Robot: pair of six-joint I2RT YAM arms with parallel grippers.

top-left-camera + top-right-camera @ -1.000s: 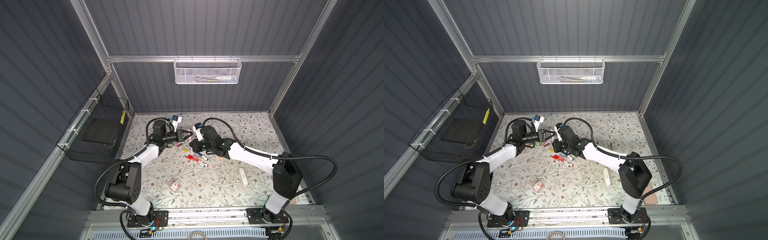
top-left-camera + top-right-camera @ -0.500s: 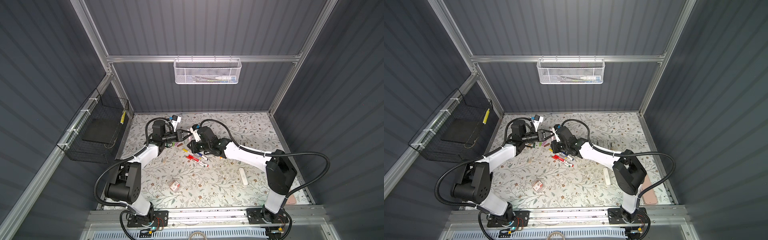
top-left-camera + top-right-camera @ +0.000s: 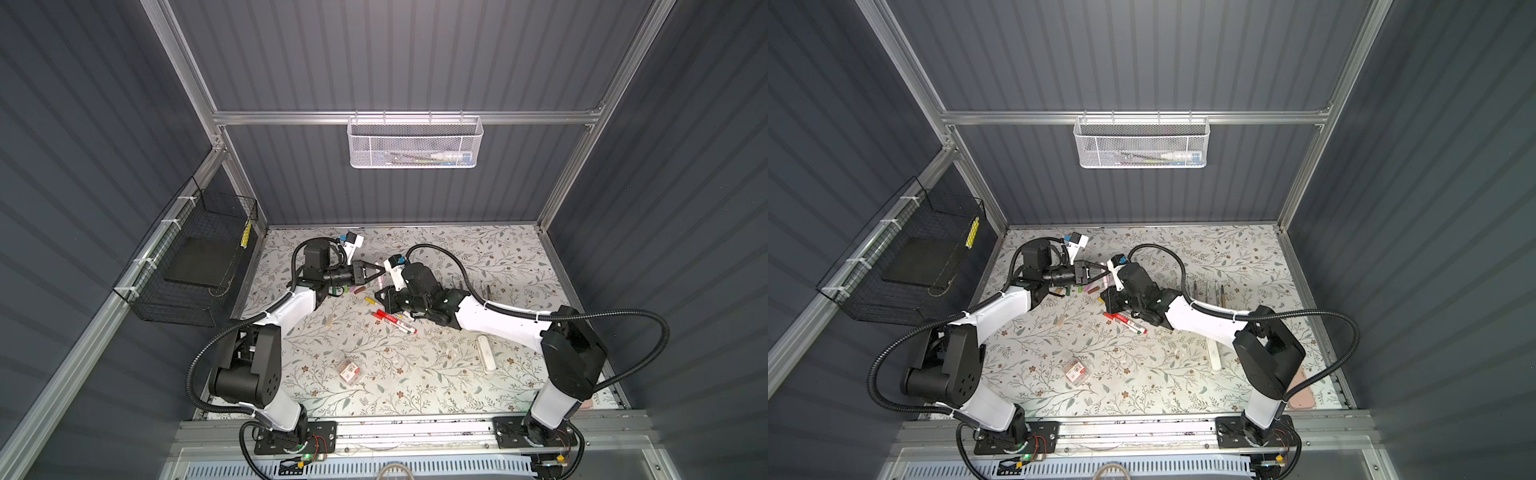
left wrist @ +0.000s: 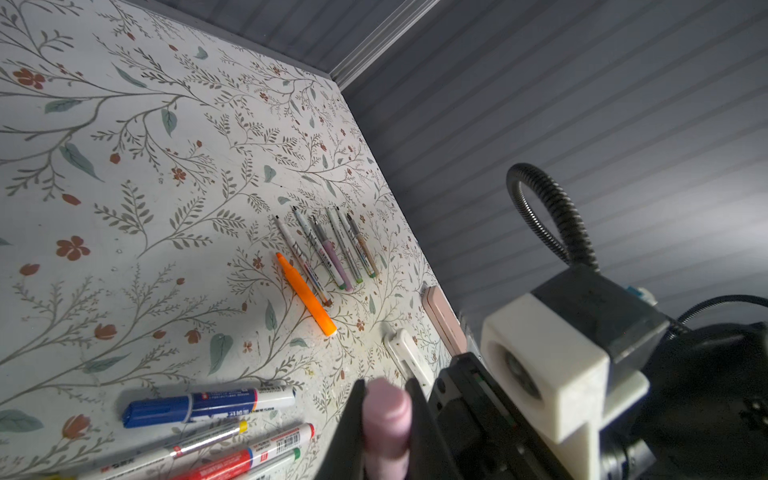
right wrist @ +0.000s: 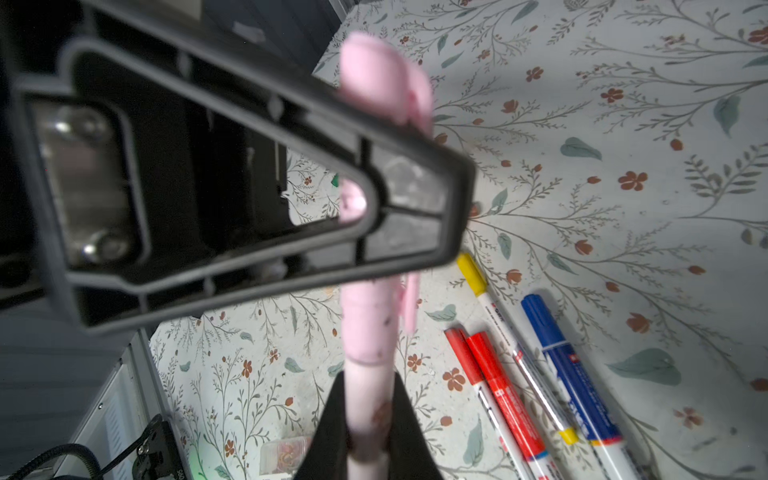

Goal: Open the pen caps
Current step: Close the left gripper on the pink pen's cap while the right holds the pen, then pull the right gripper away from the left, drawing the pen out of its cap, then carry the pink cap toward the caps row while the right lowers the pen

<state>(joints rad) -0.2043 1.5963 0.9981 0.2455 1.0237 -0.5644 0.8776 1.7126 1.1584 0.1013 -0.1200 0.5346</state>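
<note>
One pink cap (image 5: 368,324), several pens (image 5: 369,395), four markers (image 5: 555,353).

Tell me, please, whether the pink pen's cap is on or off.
On: the pink cap sits over the barrel, with no tip showing.

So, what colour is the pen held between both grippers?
The plastic pen is pink; clearest in the right wrist view.

Pink cap (image 5: 370,324) on its pen (image 5: 368,415), aloft beside loose coloured caps (image 3: 360,288)
</note>
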